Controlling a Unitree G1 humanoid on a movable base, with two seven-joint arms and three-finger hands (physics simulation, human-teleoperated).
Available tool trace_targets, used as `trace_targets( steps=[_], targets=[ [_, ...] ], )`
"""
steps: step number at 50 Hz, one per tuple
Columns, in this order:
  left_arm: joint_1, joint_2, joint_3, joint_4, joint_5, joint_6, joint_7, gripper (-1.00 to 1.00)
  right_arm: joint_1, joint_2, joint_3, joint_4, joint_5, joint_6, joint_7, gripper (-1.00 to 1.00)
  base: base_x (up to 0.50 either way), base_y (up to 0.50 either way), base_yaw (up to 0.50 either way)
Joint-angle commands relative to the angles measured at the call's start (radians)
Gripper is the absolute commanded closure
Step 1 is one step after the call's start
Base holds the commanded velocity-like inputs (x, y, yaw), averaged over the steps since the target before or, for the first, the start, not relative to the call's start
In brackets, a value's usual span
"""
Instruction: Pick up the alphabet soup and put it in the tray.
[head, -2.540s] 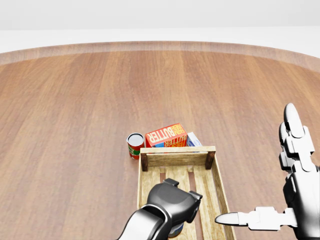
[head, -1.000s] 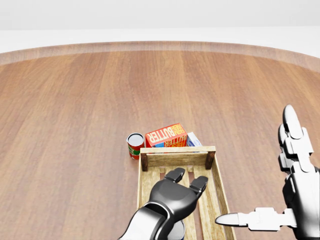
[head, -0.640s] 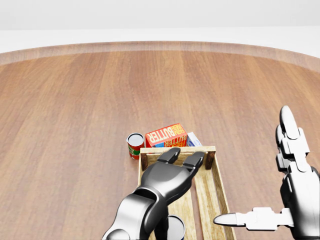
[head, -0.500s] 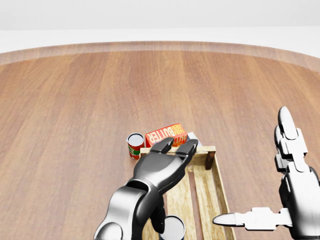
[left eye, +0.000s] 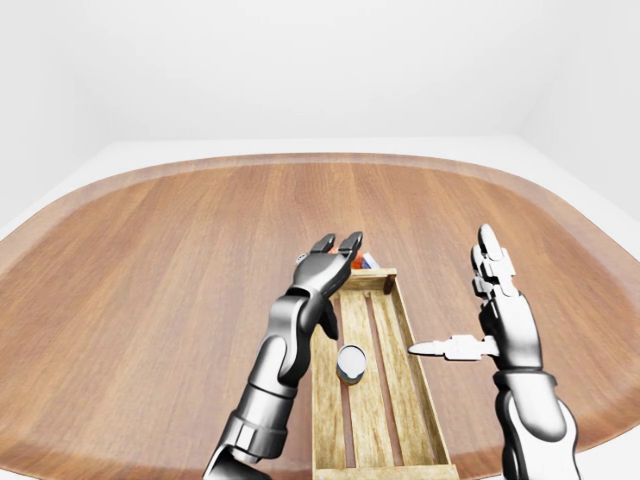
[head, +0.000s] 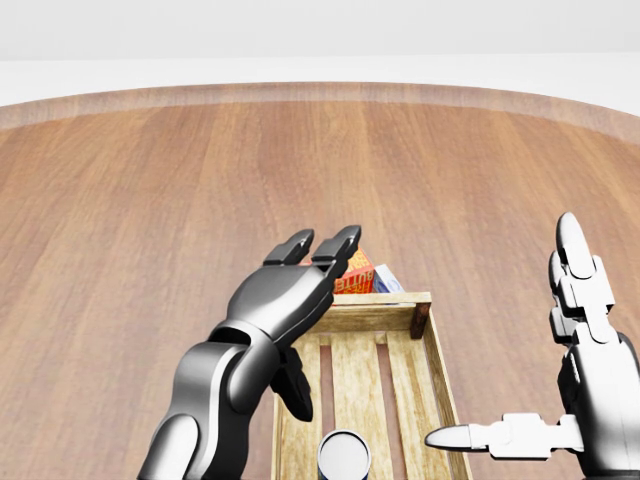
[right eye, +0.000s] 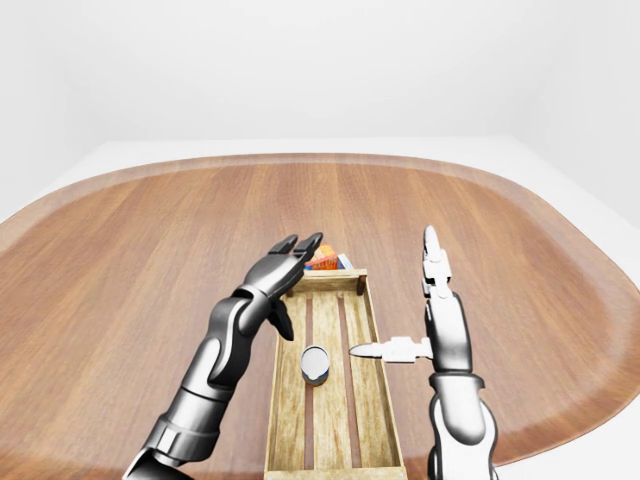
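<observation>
The alphabet soup stands upright on the slats of the wooden tray, at the bottom of the head view, its grey lid facing up; no finger touches it. Above it and toward the view's left, the left hand hangs over the tray's left rail with its fingers stretched out and spread, holding nothing (the thumb points down toward the rail but does not visibly meet it). Its fingertips reach past the tray's far end wall and cover part of the butter box there. At the right edge of the head view the right hand is likewise wide open and empty, fingers pointing up and thumb jutting sideways toward the tray, just beside its right rail and clear of it. A blue-and-white carton lies against the butter box, just beyond the tray's end wall. All of this sits on a broad round wooden table with a paler rim, and beyond it the eye views show a pale floor and plain white walls.
</observation>
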Motion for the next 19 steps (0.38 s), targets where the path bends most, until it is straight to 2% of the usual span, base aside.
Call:
trace_targets(
  steps=[1, 11, 13, 19],
  targets=[
    [-0.011, 0.027, 0.042, 0.001, -0.070, 0.000, 0.039, -1.00, 0.002, 0.000, 0.002, 0.002, -0.003, 0.000, -0.003, -1.00, 0.00, 0.00, 0.00],
    [-0.010, 0.035, 0.074, -0.035, -0.240, 0.000, 0.126, -1.00, 0.003, 0.000, 0.007, 0.008, -0.004, 0.000, -0.011, -1.00, 0.00, 0.00, 0.00],
    [-0.012, 0.029, 0.097, -0.045, -0.313, 0.000, 0.163, -1.00, 0.002, 0.000, 0.008, 0.013, -0.005, 0.000, -0.014, -1.00, 0.00, 0.00, 0.00],
    [0.015, 0.040, 0.099, -0.081, -0.448, 0.000, 0.239, -1.00, -0.002, 0.000, 0.015, 0.027, -0.006, 0.000, -0.025, -1.00, 0.00, 0.00, 0.00]
  ],
)
